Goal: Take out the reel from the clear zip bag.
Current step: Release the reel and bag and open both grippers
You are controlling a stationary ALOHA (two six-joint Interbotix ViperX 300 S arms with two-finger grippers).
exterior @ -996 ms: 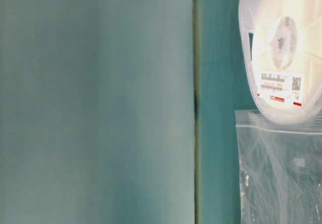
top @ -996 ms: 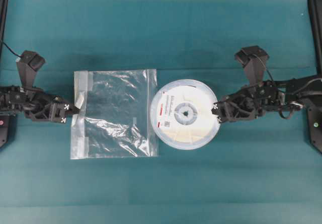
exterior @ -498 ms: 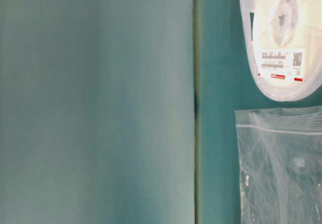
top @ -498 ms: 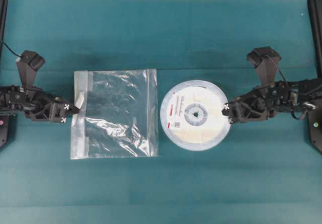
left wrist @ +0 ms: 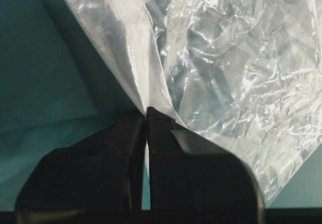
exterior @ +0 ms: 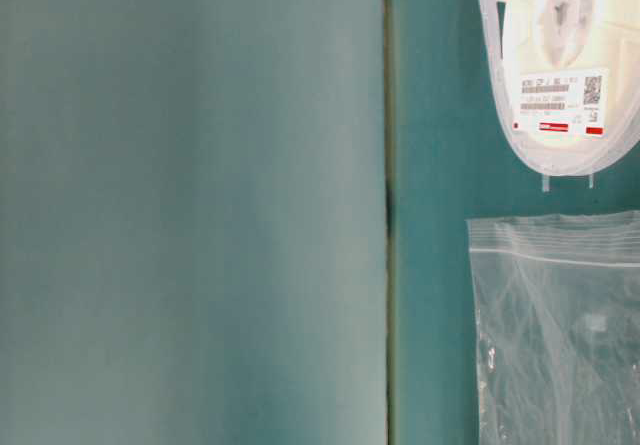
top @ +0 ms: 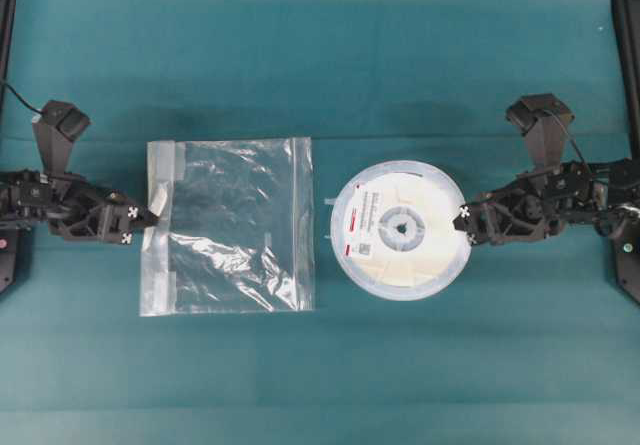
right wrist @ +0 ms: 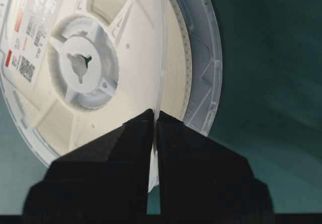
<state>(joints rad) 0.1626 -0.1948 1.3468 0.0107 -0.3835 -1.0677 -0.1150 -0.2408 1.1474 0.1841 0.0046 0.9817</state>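
Reel [top: 400, 230] lay fully outside the clear zip bag [top: 228, 226], to the bag's right on the teal table [top: 330, 75], a strip of bare table between them. Label with the red stripe [exterior: 558, 104] faced up, on the side of the reel nearest the bag; grey hub [right wrist: 82, 63] with its small hole showed in the right wrist view.

Right claw [top: 467, 225] was clamped on the reel's right rim. In its wrist view the two black fingers [right wrist: 133, 133] pinched one thin translucent flange edge, jaws all but together.

Left claw [top: 130, 225] was closed on the left edge of the bag, by a white tape patch [top: 158, 199]. Its wrist view showed the crinkled film [left wrist: 236, 68] drawn up into the nip between the fingers [left wrist: 126, 133].

Bag lay flat and looked empty, zip strip [top: 302, 215] along its right edge, facing the reel. Table-level view caught only the reel's lower part and the bag's zip end.
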